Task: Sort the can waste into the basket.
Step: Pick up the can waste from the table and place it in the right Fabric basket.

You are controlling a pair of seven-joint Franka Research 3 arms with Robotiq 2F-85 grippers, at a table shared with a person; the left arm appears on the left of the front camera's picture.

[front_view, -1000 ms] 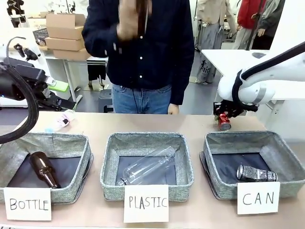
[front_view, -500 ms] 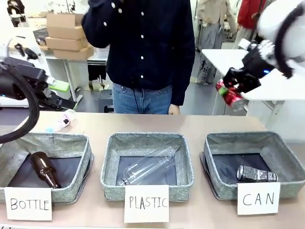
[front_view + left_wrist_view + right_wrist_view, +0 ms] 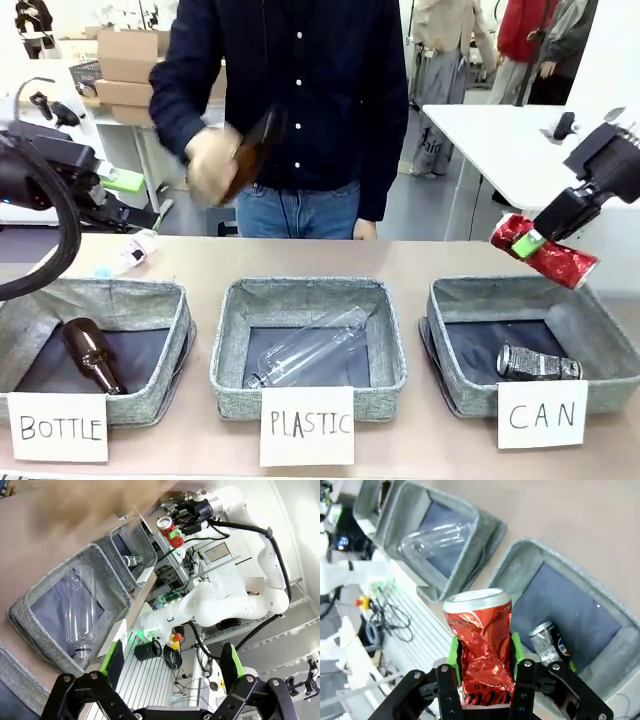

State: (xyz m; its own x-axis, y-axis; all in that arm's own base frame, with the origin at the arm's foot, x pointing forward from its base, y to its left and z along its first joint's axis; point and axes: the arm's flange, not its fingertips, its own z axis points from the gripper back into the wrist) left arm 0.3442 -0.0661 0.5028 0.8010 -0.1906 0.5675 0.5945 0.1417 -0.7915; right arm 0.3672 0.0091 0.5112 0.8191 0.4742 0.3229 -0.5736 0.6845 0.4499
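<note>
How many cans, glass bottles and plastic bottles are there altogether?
Cans: 2, the red can in the right claw and the silver can.
Brown glass bottles: 2, the basketed bottle and the blurred bottle in the person's hand.
Clear plastic bottles: 2, the large bottle and the small bottle on the table.
Total: 6.

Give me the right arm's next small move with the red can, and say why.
Probably open the gripper about where it is now and let the can drop into the CAN basket. The right gripper is shut on the red can, held tilted high above the basket's far rim; the wrist view shows it pointing near the basket's edge. The silver can already lies inside.
</note>
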